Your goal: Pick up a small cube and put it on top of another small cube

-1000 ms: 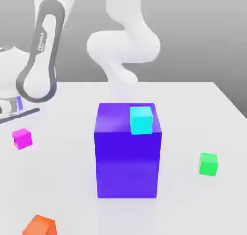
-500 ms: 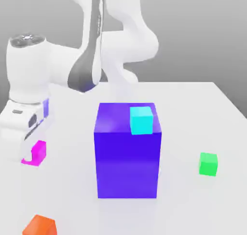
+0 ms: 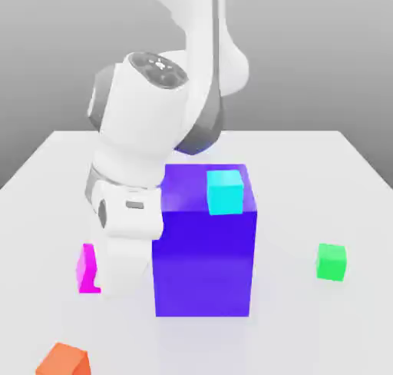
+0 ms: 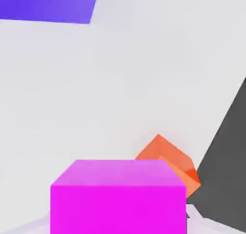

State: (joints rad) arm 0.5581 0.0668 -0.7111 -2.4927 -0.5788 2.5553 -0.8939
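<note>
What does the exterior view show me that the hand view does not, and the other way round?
Exterior view: the green cube out at its right, the cyan cube on top of the purple block, and the arm reaching down.

Hand view: a dark area past the pale table, and a close look at the magenta cube between the sides of the end effector.

Both: the magenta cube, the orange cube, part of the purple block and the table.
</note>
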